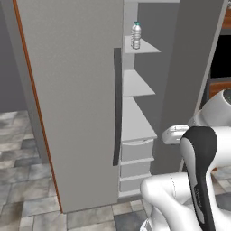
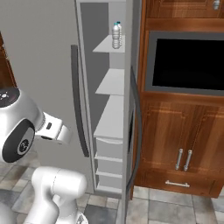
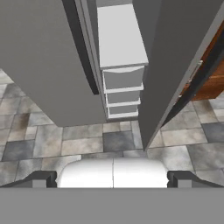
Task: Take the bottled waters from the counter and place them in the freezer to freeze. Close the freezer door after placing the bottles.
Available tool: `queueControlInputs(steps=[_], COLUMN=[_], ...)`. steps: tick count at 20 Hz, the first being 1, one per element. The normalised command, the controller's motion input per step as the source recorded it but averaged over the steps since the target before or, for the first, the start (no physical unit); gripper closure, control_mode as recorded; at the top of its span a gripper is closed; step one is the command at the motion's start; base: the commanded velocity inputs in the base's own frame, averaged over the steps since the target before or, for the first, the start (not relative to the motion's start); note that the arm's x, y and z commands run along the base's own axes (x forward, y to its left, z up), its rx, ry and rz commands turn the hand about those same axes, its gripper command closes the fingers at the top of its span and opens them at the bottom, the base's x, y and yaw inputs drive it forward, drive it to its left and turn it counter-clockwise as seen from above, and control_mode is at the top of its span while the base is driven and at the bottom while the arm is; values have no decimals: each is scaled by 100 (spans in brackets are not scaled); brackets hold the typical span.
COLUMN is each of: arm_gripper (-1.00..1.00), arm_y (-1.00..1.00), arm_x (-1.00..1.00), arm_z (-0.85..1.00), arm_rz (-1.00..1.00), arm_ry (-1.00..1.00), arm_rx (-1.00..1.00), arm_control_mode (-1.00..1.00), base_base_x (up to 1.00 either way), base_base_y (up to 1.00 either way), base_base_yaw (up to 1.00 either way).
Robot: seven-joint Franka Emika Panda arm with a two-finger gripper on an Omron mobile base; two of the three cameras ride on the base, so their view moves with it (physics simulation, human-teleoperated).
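Freezer [image 1: 135, 113] stands ajar, door [image 1: 76, 103] swung partway out with its dark handle [image 1: 117, 108] on the outer side; one bottle [image 1: 136, 35] is upright on the top shelf [image 1: 144, 46], near that shelf's front edge; in the right base view the same bottle [image 2: 116, 35] sits high above everything else. The claw [image 3: 113, 178] hangs low with its tips spread wide and nothing between them, pointed down at the tiled floor [image 3: 65, 140] in front of the freezer's bottom drawers [image 3: 122, 94]; so the bottle is well above and beyond it.

Risks, as I judge them: a hard shove on the door could rock that bottle off its shelf edge, since it stands near the front; a push near the handle's side edge could slide the claw off the flat panel; and the elbow sits close to the opening, so it might get caught as the door swings.
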Motion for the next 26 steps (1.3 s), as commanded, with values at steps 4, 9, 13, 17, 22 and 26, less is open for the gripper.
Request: queueControlInputs(steps=[4,9,13,17,22,26], arm_gripper=[-100,-100,-100,-100,-100,-100], arm_y=[0,0,0,0,0,0], arm_x=[0,0,0,0,0,0], arm_z=[0,0,0,0,0,0], arm_rz=[0,0,0,0,0,0], arm_ry=[0,0,0,0,0,0], arm_rx=[0,0,0,0,0,0], arm_control_mode=[100,100,100,100,100,100], base_base_x=[0,0,0,0,1,6], base_base_y=[-21,-40,-49,-48,-45,-42], base_base_yaw=[0,0,0,0,0,0])
